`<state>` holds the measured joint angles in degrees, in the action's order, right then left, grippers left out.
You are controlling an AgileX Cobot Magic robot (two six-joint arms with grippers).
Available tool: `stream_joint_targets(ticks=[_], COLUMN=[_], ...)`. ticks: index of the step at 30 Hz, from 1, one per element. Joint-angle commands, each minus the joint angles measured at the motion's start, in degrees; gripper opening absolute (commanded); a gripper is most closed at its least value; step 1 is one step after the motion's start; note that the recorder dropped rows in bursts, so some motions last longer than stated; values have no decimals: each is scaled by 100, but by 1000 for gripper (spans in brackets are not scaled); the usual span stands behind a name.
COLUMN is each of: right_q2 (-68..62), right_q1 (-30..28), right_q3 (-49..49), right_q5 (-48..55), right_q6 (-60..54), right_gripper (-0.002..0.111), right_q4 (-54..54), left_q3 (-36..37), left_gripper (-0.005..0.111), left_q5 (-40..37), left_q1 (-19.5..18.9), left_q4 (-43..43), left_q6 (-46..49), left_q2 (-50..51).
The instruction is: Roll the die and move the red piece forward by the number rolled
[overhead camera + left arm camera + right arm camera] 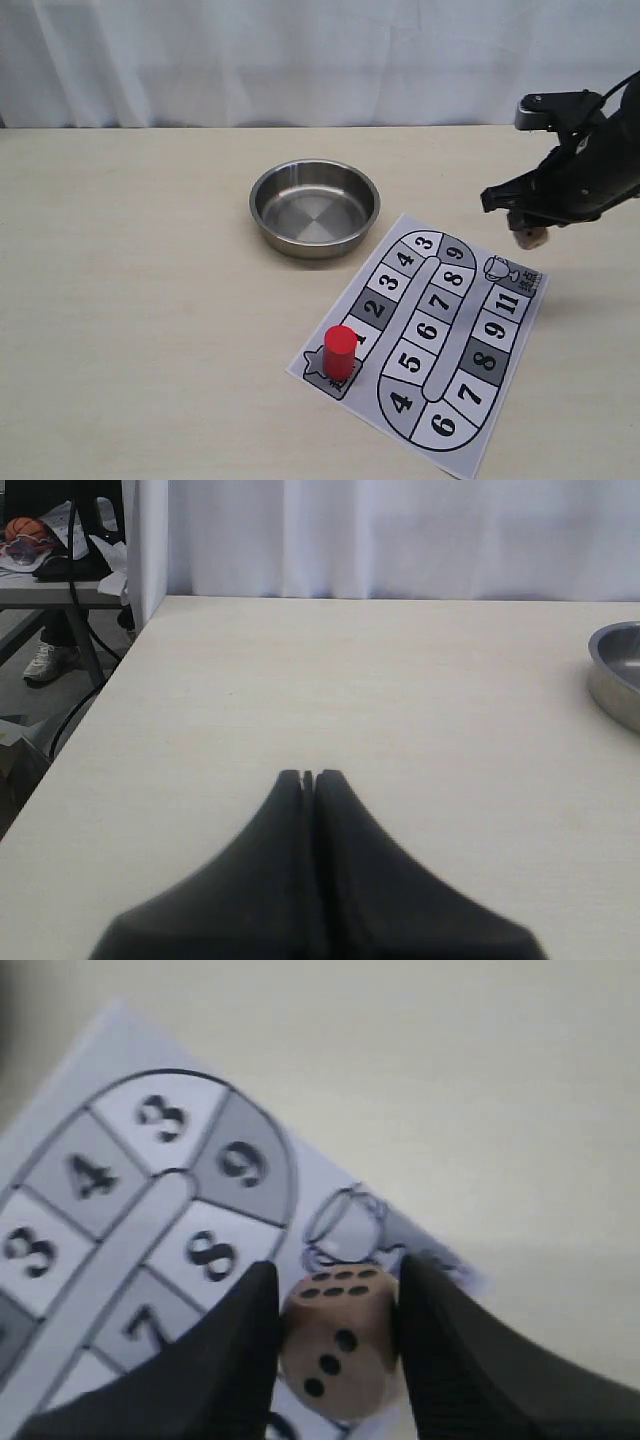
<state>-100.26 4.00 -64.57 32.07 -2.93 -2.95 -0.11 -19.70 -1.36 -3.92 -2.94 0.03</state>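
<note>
My right gripper (528,236) hangs in the air above the far right corner of the game board (430,340), shut on the die (530,238). In the right wrist view the tan die (338,1345) sits squeezed between the two black fingers (235,1360), showing a three-pip and a six-pip face. The red piece (340,352) stands upright on the start square at the board's near left corner. My left gripper (309,777) is shut with nothing in it, well above bare table; it does not show in the exterior view.
A round steel bowl (314,207) sits on the table behind the board, its rim (615,670) also visible in the left wrist view. The table's left edge and a gap to the floor show in the left wrist view. A white curtain hangs behind.
</note>
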Motion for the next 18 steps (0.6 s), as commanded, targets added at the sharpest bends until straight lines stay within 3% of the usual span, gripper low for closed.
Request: stream_joint_targets(ticks=[1, 4, 7, 8, 11, 16, 18], right_q2=[-96, -282, -420, -438, -463, -441, -441], right_q1=[-28, -10, 17, 17, 17, 17, 17], right_q3=[32, 32, 32, 32, 32, 32, 32], right_q5=[217, 497, 407, 379, 86, -127, -193], right_q6=[-3099, -4136, -4175, -4135, -4106, -4117, -4117], right_gripper=[25, 56, 89, 95, 93, 69, 67], right_q4=[-3442, -4985, -4900, -4832, -4732, -4548, -4537], left_q3=[11, 11, 11, 11, 11, 11, 11], left_gripper=[0, 0, 0, 0, 0, 0, 0], left_q5=[76, 76, 76, 76, 76, 76, 76], left_q1=[1, 1, 1, 1, 1, 1, 1], left_q4=[10, 10, 10, 10, 10, 10, 10], left_q6=[-32, -32, -32, -32, -32, -32, -32], left_q2=[-3, -3, -3, -3, -3, -3, -3])
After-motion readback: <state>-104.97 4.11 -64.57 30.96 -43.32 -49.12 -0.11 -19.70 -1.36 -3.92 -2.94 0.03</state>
